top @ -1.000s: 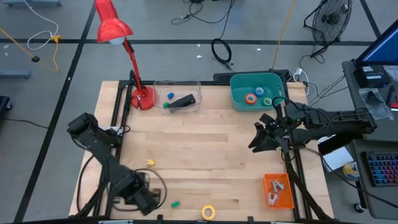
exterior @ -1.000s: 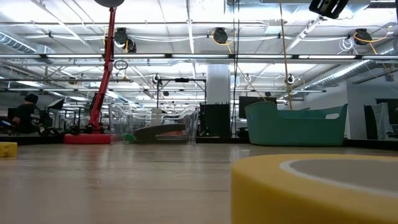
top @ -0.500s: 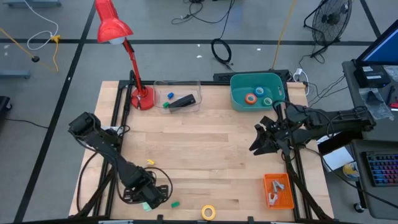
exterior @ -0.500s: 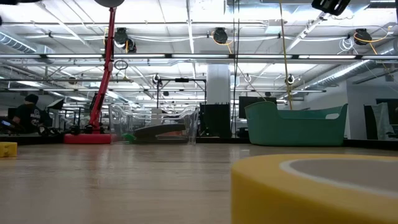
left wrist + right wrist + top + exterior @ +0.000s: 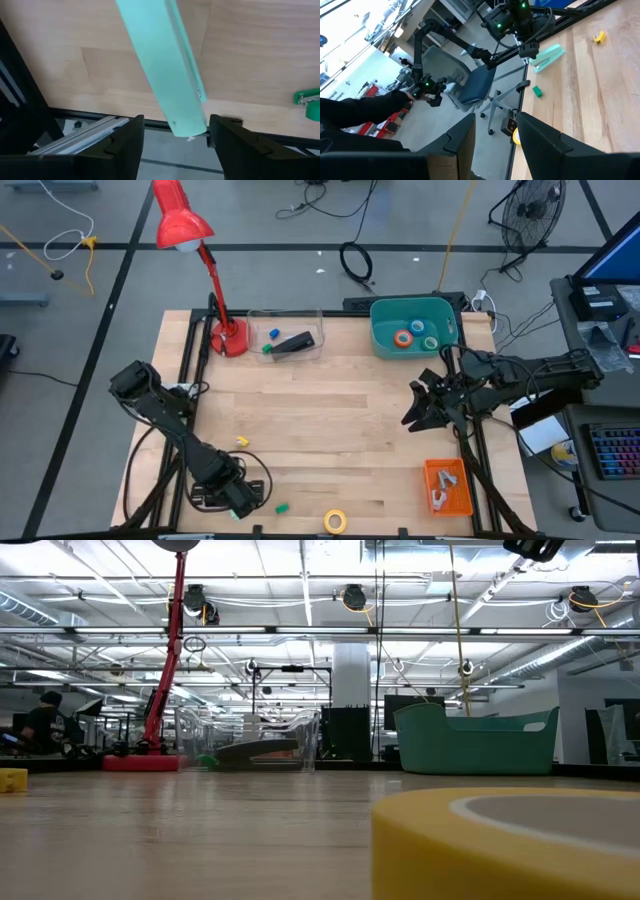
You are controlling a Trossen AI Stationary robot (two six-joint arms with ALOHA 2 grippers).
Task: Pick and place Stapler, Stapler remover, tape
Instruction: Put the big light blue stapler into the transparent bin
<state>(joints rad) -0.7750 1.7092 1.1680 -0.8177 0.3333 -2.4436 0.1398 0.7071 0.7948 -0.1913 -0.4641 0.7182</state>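
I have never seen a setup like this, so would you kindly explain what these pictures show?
This is a robot with two dark arms at a wooden table. One picture looks straight down on it, one looks level across the tabletop, and two come from cameras on the arms' wrists.

The left gripper, at the table's near edge, has its fingers open on either side of a mint-green stapler and is not clamped on it. The right gripper hangs over the right side, open and empty.

A yellow tape roll lies at the near edge and fills the foreground of the level view. A teal bin holds three more rolls. There is also a clear tray with a black stapler, an orange tray and a red lamp.
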